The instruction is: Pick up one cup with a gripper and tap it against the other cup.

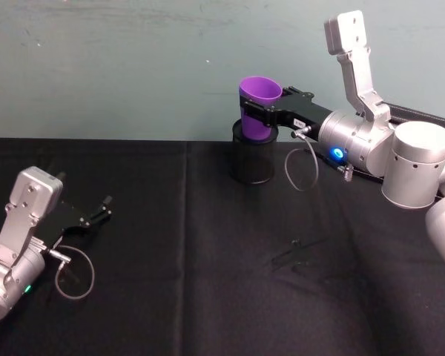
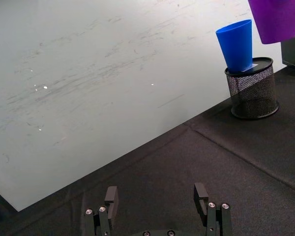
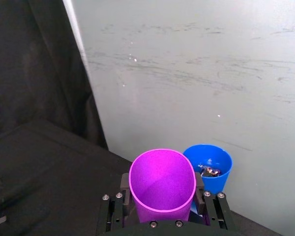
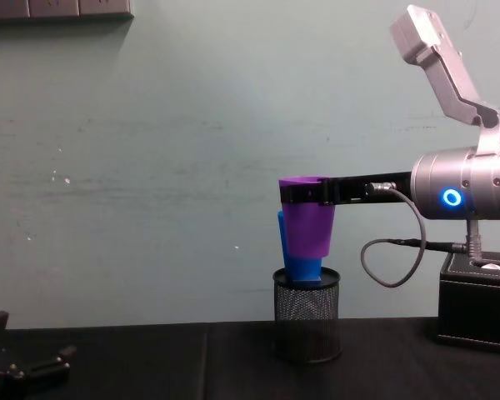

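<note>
**Purple cup up beside blue cup, tap judged not yet landed**

Judged mid-step: cup carried and hung next to target, contact not confirmed. Best done with a short, slow nudge to the back, wall against wall, only enough to touch. Safer aimed at the upper wall of the blue cup [image 2: 236, 44], which stood upright on the upturned black mesh holder [image 2: 253, 93]; a hard push would likely have tipped it or shifted the holder. Worth keeping the purple cup [image 1: 259, 93] upright and the grip firm, so no slip on contact.

Clenched: right pincer [image 4: 304, 193], grasping the purple cup just under the rim, one finger on either side of the cup. Held in the air at the far middle of the surface [image 1: 208, 259], above and slightly in front of the holder.

Blue cup lower than the purple one and just beside it. Small gap seen in the left wrist view, overlap in the chest view, so touching or apart could not be told.

Released: left pincer [image 2: 156, 196], fingers spread wide, holding nothing, parked low at the near left of the surface.
</note>
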`<act>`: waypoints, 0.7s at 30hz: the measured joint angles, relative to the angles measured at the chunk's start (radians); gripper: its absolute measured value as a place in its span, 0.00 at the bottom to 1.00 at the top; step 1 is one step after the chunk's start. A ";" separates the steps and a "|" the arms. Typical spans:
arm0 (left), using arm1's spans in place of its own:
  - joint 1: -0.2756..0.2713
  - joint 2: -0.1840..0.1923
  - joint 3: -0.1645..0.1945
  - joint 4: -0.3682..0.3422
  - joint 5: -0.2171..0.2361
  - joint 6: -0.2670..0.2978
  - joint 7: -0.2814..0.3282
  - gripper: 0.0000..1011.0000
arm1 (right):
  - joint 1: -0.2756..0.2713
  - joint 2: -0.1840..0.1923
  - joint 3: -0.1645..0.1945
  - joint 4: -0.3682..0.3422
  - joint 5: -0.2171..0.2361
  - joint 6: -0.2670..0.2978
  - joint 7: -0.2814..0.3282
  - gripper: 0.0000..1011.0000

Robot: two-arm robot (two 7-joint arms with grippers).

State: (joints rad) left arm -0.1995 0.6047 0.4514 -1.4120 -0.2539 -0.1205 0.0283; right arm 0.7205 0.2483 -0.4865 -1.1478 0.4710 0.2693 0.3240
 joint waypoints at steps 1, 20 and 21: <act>0.000 0.000 0.000 0.000 0.000 0.000 0.000 1.00 | 0.002 -0.002 0.002 0.004 -0.002 -0.001 0.000 0.72; 0.000 0.000 0.000 0.000 0.000 0.000 0.000 1.00 | 0.046 -0.054 0.030 0.106 -0.048 -0.027 0.017 0.72; 0.000 0.000 0.000 0.000 0.000 0.000 0.000 1.00 | 0.049 -0.057 0.031 0.110 -0.051 -0.028 0.017 0.72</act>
State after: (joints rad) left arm -0.1995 0.6047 0.4513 -1.4120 -0.2539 -0.1205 0.0283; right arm 0.7691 0.1917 -0.4552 -1.0376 0.4203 0.2409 0.3410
